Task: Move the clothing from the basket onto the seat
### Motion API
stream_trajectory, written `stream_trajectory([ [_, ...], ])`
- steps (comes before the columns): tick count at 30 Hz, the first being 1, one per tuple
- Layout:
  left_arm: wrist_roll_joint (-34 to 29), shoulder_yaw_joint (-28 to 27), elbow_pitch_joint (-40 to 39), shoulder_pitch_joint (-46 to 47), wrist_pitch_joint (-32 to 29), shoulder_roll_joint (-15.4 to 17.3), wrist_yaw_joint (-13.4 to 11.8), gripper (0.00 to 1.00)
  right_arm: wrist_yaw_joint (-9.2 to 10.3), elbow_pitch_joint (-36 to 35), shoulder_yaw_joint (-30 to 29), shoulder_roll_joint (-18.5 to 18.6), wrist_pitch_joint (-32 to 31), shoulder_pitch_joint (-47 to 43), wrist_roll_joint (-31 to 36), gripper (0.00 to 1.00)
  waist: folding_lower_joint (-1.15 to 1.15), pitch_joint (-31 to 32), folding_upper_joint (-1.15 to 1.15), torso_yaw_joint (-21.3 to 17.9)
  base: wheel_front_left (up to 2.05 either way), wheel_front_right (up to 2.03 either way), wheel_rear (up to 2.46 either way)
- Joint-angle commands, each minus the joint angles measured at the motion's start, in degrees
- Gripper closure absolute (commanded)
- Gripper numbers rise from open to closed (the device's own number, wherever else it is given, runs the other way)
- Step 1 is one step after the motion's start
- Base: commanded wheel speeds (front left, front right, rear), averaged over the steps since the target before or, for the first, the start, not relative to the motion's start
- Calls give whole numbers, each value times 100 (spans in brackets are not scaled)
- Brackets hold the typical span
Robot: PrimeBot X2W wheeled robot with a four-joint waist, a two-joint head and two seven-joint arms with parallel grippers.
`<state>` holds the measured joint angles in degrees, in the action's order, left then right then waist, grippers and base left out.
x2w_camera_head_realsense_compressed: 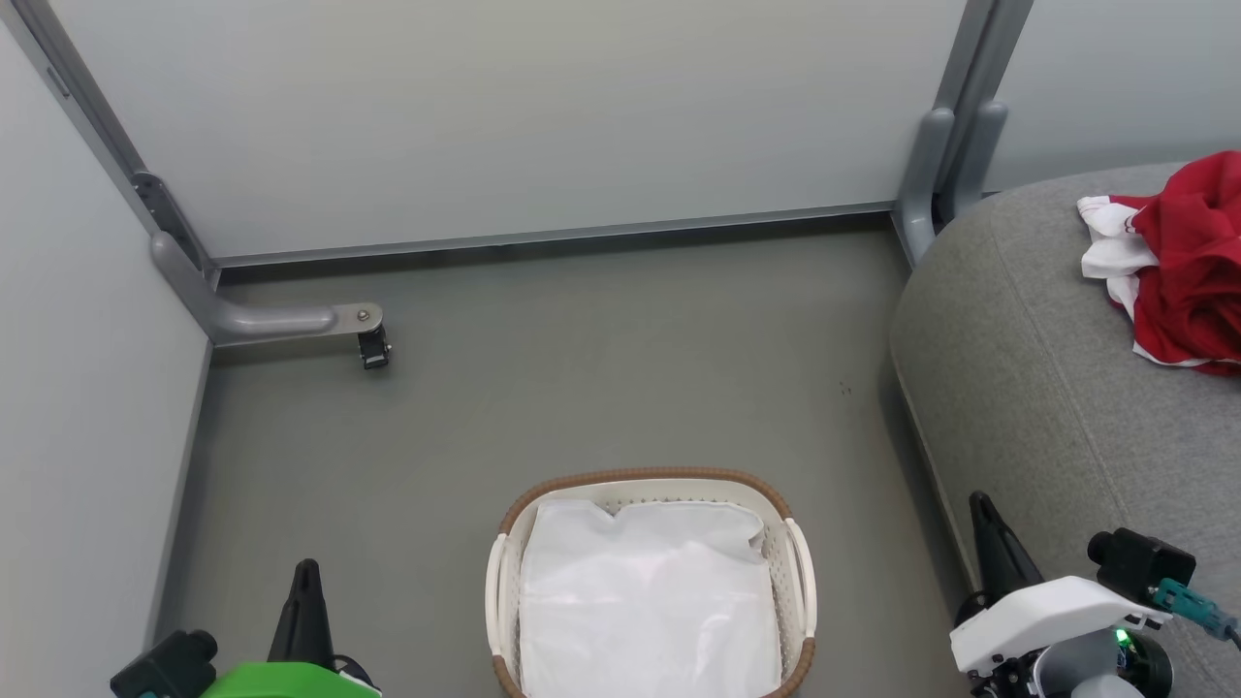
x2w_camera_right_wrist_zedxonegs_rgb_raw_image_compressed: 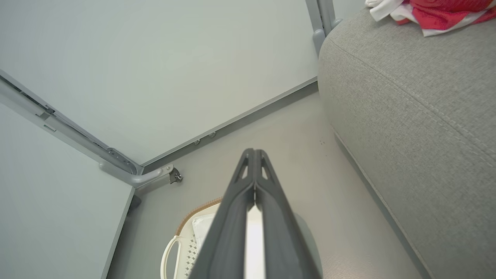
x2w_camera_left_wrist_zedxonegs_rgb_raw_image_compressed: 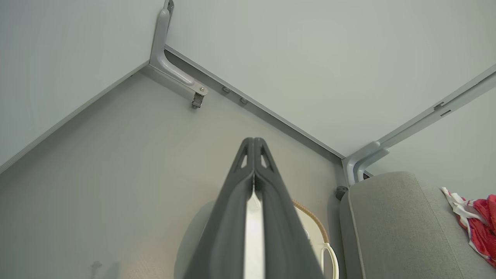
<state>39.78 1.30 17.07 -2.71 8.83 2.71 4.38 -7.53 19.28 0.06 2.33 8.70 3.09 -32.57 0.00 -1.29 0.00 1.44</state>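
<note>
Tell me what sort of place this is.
Likely a partitioned test bay staged as a home: pale grey panel walls, light grey woven sofa seat, white perforated plastic laundry basket.

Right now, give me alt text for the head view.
Red clothing lies on the grey seat at right; the basket on the floor holds a white liner sheet. The left gripper and right gripper sit at the bottom corners, jaws shut.

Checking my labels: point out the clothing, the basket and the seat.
clothing [x2w_camera_head_realsense_compressed: 1193,254], head view, on the red folds.
basket [x2w_camera_head_realsense_compressed: 640,475], head view, on the brown woven rim.
seat [x2w_camera_head_realsense_compressed: 1028,388], head view, on the bare grey top.
</note>
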Motion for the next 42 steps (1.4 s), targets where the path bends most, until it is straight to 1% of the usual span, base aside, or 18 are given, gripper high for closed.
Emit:
stream_trajectory([
  [1, 209, -61, -87, 190, -45, 17, 39, 100, 2, -108, -48, 24, -46, 149, -235, 100, 0, 1, 0, -2, 0, 0, 0],
  [19, 1494, -250, -152, 382, -428, 19, 114, 100, 3, -224, -207, 36, -424, 198, -1699, 100, 0, 21, 0, -27, 0, 0, 0],
  [42, 2811, -443, -207, 579, -826, 23, 182, 100, 4, -341, -371, 48, -815, 261, -3199, 100, 0, 45, 0, -59, 0, 0, 0],
])
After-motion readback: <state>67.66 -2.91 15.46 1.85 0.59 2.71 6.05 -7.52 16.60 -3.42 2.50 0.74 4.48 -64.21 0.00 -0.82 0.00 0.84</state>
